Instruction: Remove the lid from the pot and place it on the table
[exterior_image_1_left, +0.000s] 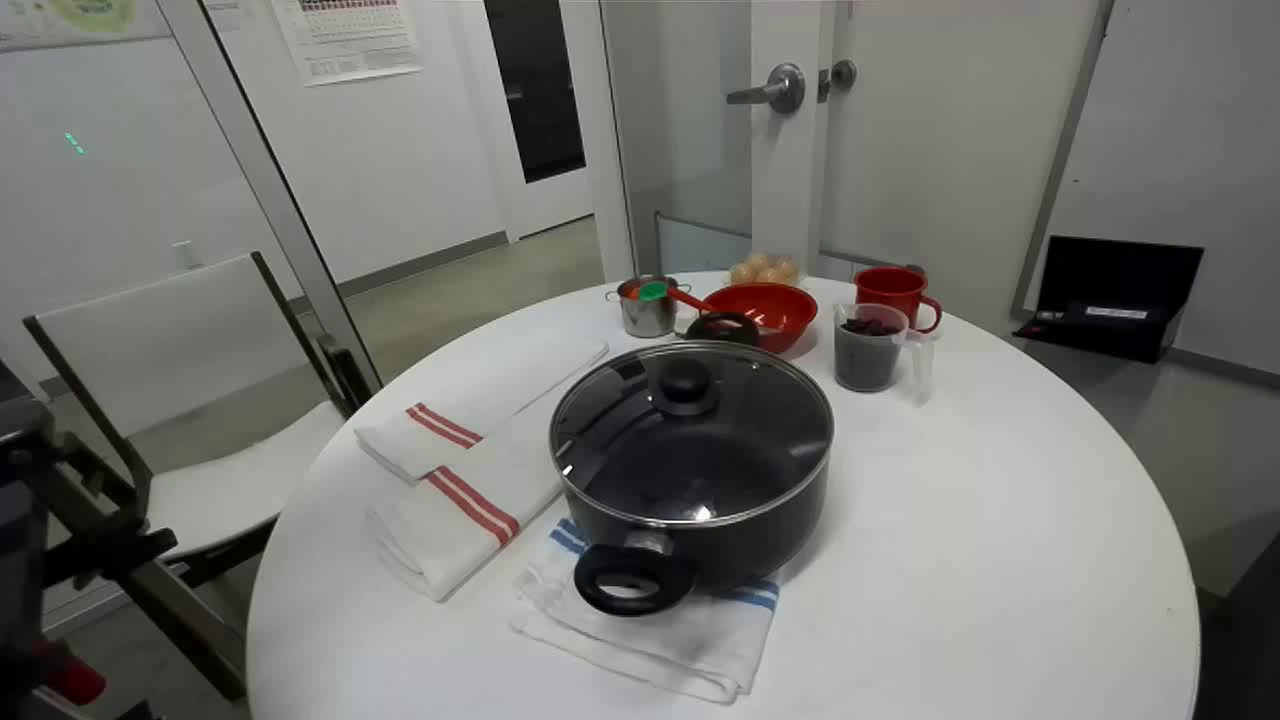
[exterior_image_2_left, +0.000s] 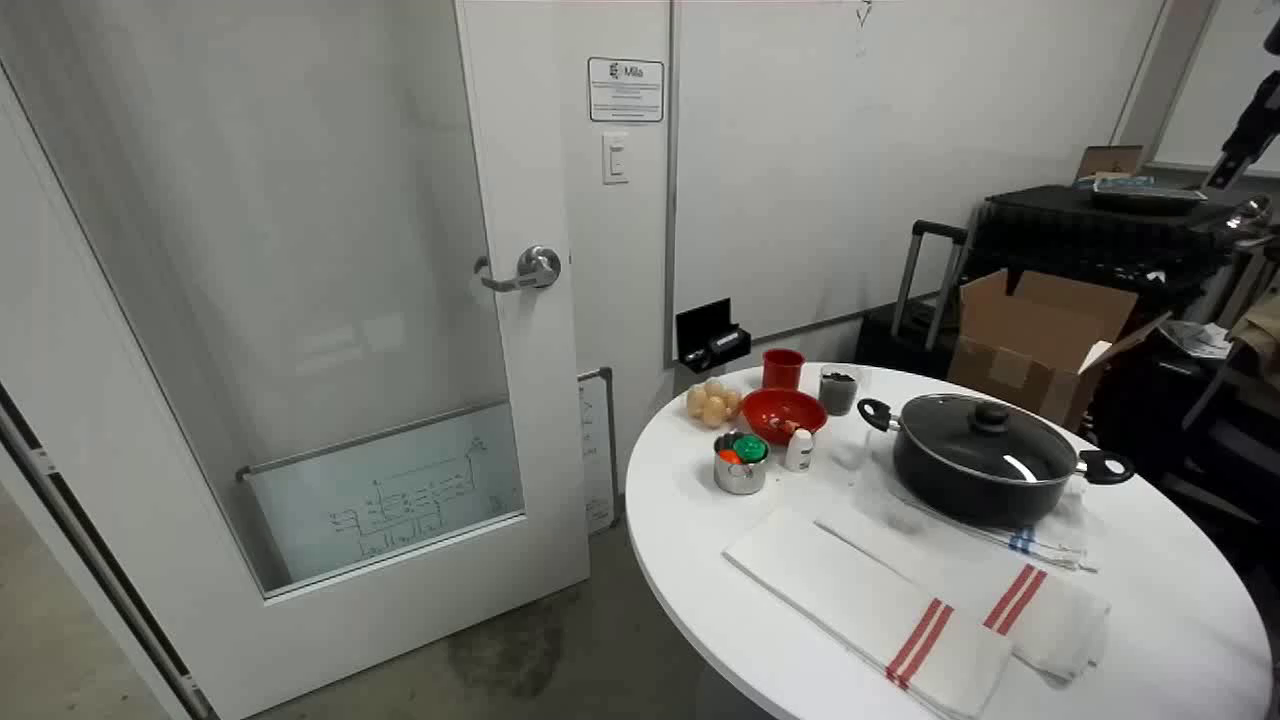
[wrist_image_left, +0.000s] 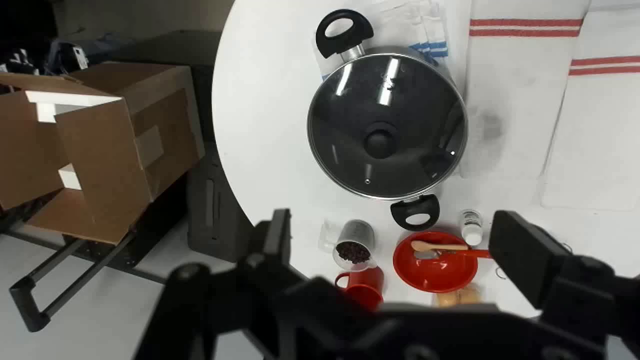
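Note:
The round glass lid (exterior_image_1_left: 690, 450) with its metal rim and black knob lies flat on the black pot (exterior_image_1_left: 760, 545). The lid (exterior_image_2_left: 960, 435) and pot (exterior_image_2_left: 970, 492) also show in an exterior view. The pot stands on a blue-striped towel on the round white table (exterior_image_1_left: 1000, 560). In the wrist view the lid (wrist_image_left: 385, 120) is above the middle, and a pot handle (wrist_image_left: 359, 32) points up-left. My gripper (wrist_image_left: 392, 219) is open and empty, its fingers wide apart, seen over the table (wrist_image_left: 265, 125) and apart from the lid.
Two red-striped towels (exterior_image_1_left: 470, 500) lie beside the pot. A red bowl (wrist_image_left: 435, 272) with utensils, a red mug (wrist_image_left: 365, 280), a cup of dark beans (wrist_image_left: 356, 232), a white bottle (wrist_image_left: 471, 227), eggs (exterior_image_2_left: 712, 403) and a small steel pot (exterior_image_2_left: 740, 478) stand behind it.

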